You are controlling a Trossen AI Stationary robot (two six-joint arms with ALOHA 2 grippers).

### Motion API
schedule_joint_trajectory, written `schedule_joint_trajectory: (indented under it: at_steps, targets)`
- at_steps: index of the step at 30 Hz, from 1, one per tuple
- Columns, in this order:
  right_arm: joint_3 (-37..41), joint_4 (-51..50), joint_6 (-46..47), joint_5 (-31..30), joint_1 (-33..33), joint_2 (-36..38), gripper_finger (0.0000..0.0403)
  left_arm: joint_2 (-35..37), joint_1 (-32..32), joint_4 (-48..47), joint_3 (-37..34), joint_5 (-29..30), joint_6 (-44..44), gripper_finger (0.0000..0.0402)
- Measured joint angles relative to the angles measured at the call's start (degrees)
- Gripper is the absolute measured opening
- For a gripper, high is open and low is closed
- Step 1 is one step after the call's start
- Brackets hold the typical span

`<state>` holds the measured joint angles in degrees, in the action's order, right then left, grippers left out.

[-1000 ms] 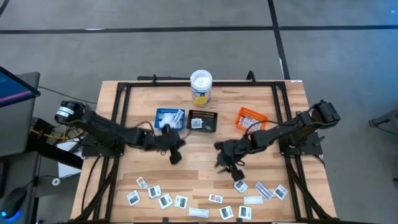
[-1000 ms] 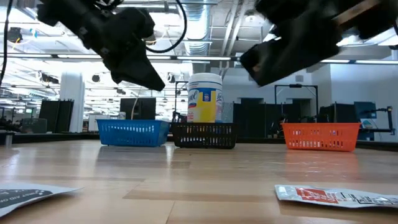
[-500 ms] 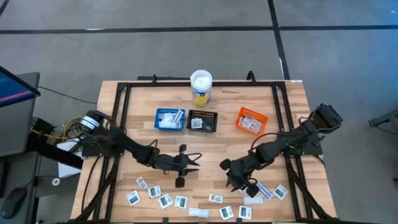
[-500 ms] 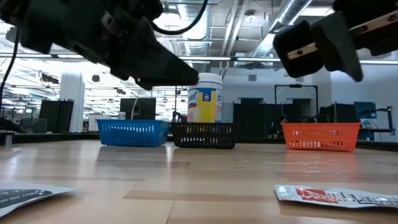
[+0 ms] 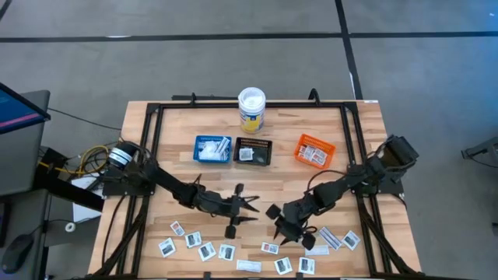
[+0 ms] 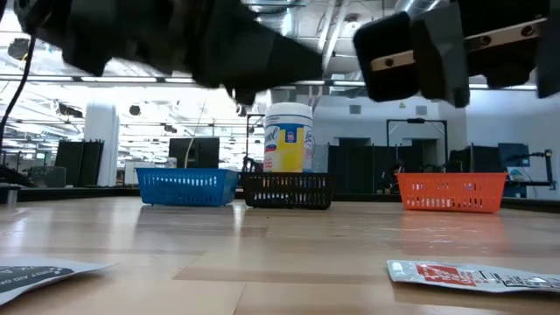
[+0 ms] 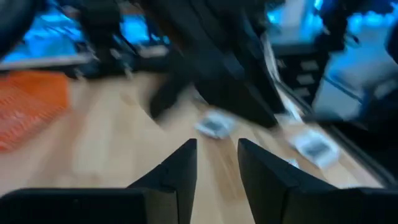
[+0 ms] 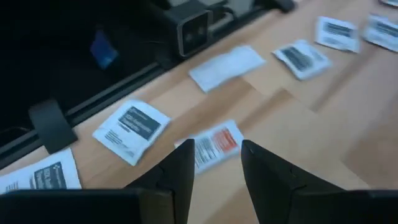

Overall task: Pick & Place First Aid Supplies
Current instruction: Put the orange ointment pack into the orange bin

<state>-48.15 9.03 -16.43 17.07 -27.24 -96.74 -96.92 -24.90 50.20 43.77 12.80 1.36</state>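
Note:
The first aid supplies are small flat packets (image 5: 226, 251) lying flat in a loose row along the table's near edge; one has a red mark (image 5: 269, 248). My left gripper (image 5: 250, 210) hovers open and level above the table's middle, pointing toward the right arm, with nothing between its fingers (image 7: 217, 167). My right gripper (image 5: 278, 228) is open too, slanting down just above the red-marked packet (image 8: 214, 146), which shows beyond its fingertips. The low view shows both grippers well above the wood, the left (image 6: 262, 52) and the right (image 6: 411, 57).
Blue (image 5: 212, 148), black (image 5: 254, 151) and orange (image 5: 313, 150) trays stand in a row at mid-table, each holding packets. A white-lidded tub (image 5: 251, 109) stands behind them. A black frame (image 5: 152, 140) runs around the table. Bare wood lies between the trays and the packets.
My left gripper has gone from beside the blue tray toward the near edge and the right, tipping from pointing down to level. My right gripper has moved toward the near edge, then left, sinking over the packets.

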Motion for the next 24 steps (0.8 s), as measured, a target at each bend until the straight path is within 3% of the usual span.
schedule_joint_trajectory:
  at_steps: [4,7,9,17,24]
  targets:
    - [-4.20,-1.75,-3.95,8.70,1.52,-4.70,0.0125,5.31,0.15,-2.25,0.00,4.76,0.07,0.0109]
    - [-7.31,-3.22,-5.82,17.45,3.07,-8.15,0.0121,9.81,0.12,-5.27,0.00,5.20,0.06,0.0104]
    - [-9.27,-4.15,-6.11,20.14,4.22,-10.81,0.0119,12.64,0.00,-7.65,-0.29,5.17,0.00,0.0102]
    - [-14.30,-6.44,-19.55,21.14,6.40,-18.05,0.0118,19.67,-0.07,-9.08,-3.59,5.23,1.00,0.0101]
    - [-21.95,-17.11,-32.15,22.35,5.98,-22.53,0.0118,23.22,-0.11,-8.92,-5.81,6.07,4.00,0.0101]
